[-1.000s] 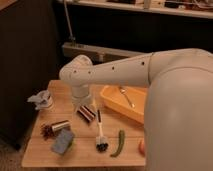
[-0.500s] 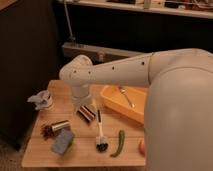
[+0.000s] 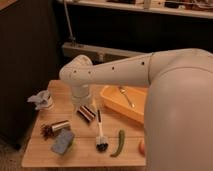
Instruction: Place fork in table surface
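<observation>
The fork [image 3: 126,96] is a slim silver utensil lying inside the yellow tub [image 3: 111,101] at the right of the table surface [image 3: 85,152], a light tan wooden top. My arm reaches in from the right, bends at a white joint and points down. My gripper [image 3: 86,112] is a pale end hanging just above the table, left of the tub and about a hand's length from the fork. It holds nothing that I can see.
A white-handled brush [image 3: 100,131] with black bristles and a green pepper [image 3: 119,143] lie in front of the tub. A blue pack [image 3: 62,141], a lying can [image 3: 60,126] and a crumpled white item [image 3: 41,100] sit at the left. An orange object [image 3: 142,146] shows by my arm.
</observation>
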Robot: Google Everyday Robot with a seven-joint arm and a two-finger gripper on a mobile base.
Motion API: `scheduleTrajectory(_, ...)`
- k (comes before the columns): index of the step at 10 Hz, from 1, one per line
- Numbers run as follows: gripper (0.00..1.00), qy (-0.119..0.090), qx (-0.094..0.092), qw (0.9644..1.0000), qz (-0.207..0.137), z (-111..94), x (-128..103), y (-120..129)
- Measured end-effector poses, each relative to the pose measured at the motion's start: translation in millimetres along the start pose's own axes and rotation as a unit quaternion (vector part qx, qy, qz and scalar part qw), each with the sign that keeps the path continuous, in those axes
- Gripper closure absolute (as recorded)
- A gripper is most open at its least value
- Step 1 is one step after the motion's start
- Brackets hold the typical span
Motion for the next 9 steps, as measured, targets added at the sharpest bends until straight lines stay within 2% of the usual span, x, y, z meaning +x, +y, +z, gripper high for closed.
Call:
scheduleTrajectory(3,0.35,0.0,0.0,1.0,0.0,0.1,0.0,0.1)
scheduleTrajectory(5,0.35,-0.009,0.011,0.9999,0.004,4.3,-2.2,-6.4)
scheduleTrajectory(7,0.35,-0.027,0.021,0.9994,0.008,12.0,-21.6,-33.5)
scheduleTrajectory(9,0.35,-0.043,0.02,0.9989,0.004,17.8,-49.9,-65.6)
